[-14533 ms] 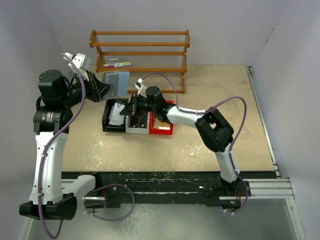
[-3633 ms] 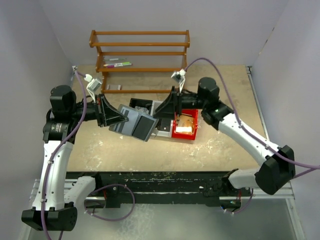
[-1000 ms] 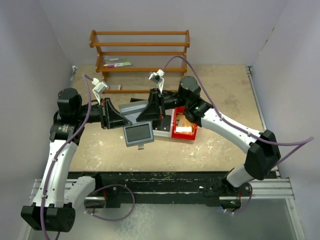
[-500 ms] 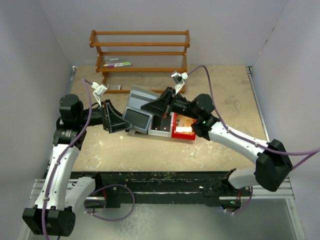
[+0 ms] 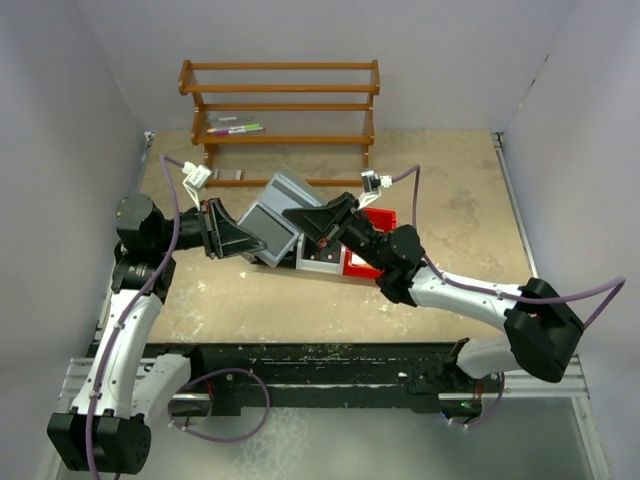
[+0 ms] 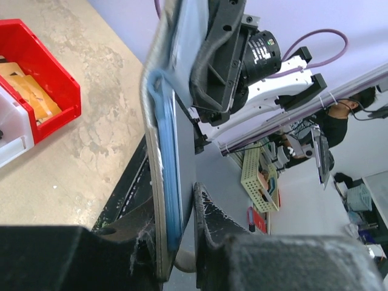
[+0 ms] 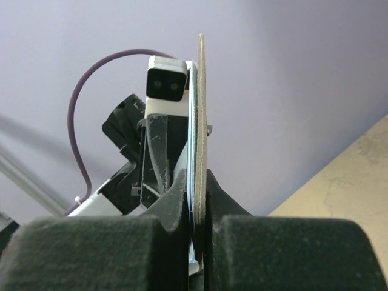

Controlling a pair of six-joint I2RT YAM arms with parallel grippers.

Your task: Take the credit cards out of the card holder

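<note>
Since a second ago your flat grey-blue folding card holder [image 5: 272, 220] has come up from the near side of the bins and tipped over, and your right arm has swung in lower. It hangs open in the air above the white and red row of bins [image 5: 322, 262], clear of the table [image 5: 450, 200]. Your left pincer [image 5: 240, 243] clamps the darker panel's edge. Your right pincer [image 5: 308, 215] is closed tight on the lighter panel.

From above and behind the bases, the top external camera takes in the whole table [image 5: 450, 200]. The wrist cameras sight closely along the card holder [image 6: 165, 121], left facing the right arm [image 6: 260, 54], right facing the left arm [image 7: 130, 151]; all three views share it.
</note>
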